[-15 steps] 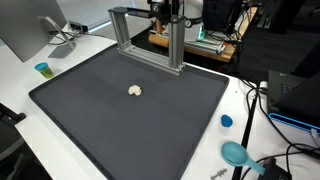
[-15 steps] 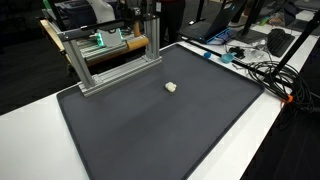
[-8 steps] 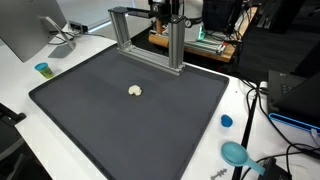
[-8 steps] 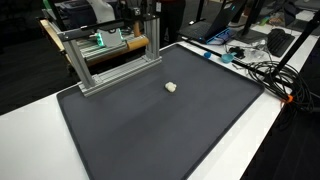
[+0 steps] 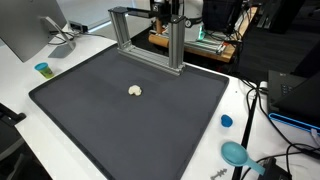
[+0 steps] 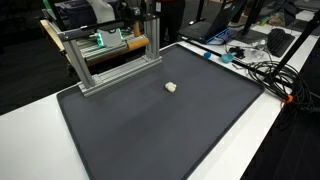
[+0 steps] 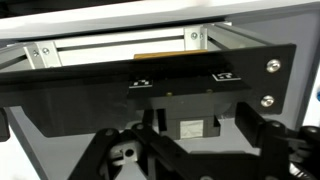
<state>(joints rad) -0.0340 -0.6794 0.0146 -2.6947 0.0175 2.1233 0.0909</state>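
Observation:
In the wrist view my gripper (image 7: 185, 150) is open and empty, its dark fingers (image 7: 262, 132) spread wide apart. It faces a black panel (image 7: 150, 82) and an aluminium frame (image 7: 120, 48) close in front. That frame stands at the far edge of a dark mat in both exterior views (image 5: 150, 38) (image 6: 110, 60). A small cream object (image 5: 135, 91) (image 6: 171, 87) lies alone on the mat, far from the gripper. The gripper cannot be made out clearly in the exterior views; only dark hardware (image 5: 165, 10) shows behind the frame.
The dark mat (image 5: 100, 120) (image 6: 160, 130) covers a white table. A small yellow-green tub with a blue lid (image 5: 42, 69), a blue cap (image 5: 226, 121) and a teal scoop (image 5: 235, 153) lie on the table off the mat. Cables (image 6: 265, 70) and a monitor (image 5: 30, 25) stand at the sides.

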